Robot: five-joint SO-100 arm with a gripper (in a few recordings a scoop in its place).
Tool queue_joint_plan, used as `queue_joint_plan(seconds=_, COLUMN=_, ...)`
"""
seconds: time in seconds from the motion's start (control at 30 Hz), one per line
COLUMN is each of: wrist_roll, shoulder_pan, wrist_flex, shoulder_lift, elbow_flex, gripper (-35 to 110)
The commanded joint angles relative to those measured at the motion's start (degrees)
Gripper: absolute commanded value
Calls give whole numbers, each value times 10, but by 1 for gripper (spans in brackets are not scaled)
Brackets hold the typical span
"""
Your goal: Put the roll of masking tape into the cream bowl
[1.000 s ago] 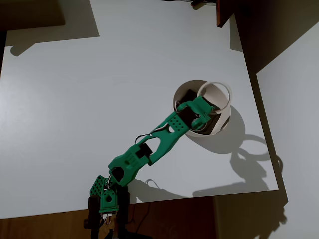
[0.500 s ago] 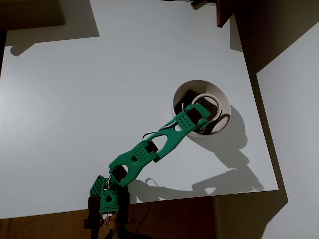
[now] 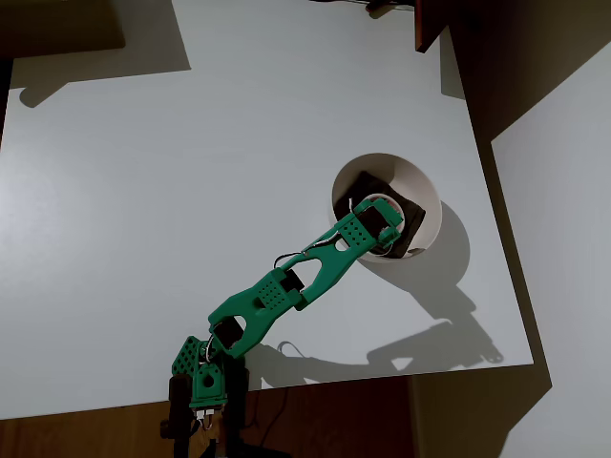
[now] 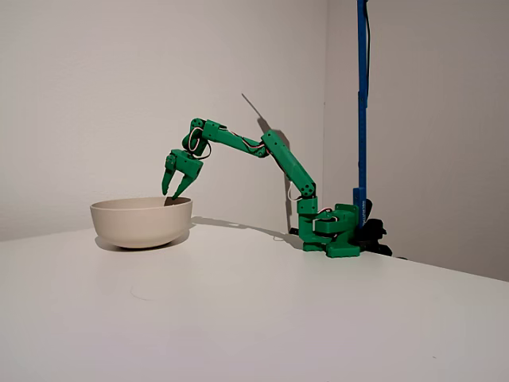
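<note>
Covering most of both views, the white table [image 3: 143, 210] carries the whole setup, its surface lit hard enough to throw sharp shadows to the right of the bowl in the overhead view. Next in size, the green arm [image 4: 278, 163] rises from its base at the table edge, bends at the elbow and reaches out over the bowl; in the overhead view it runs diagonally from bottom left up to the bowl's rim. The cream bowl [image 3: 428, 205] stands upright on the table, right of centre in the overhead view and at the left in the fixed view [image 4: 141, 223], with a dark folded lining [image 3: 366, 183] showing inside it. The gripper [image 4: 174, 190] hangs above the bowl's opening with its two fingers pointing downward and spread apart, tips close to rim level, and nothing is seen between them in the fixed view. In the overhead view the gripper [image 3: 389, 229] overlaps the bowl's interior. The roll of masking tape [image 3: 406, 218] appears as a pale curved band lying inside the bowl on the dark lining, just beside the gripper and partly covered by it; whether the fingers touch it cannot be told.
</note>
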Motion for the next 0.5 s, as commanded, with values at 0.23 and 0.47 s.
queue_joint_plan(seconds=0.23, wrist_roll=48, shoulder_pan=-7, wrist_flex=-4, shoulder_lift=93, elbow_flex=-54, gripper=-8)
queue_joint_plan(seconds=0.47, wrist_roll=62, shoulder_pan=-112, wrist_flex=103, shoulder_lift=229, elbow_flex=-52, gripper=-8)
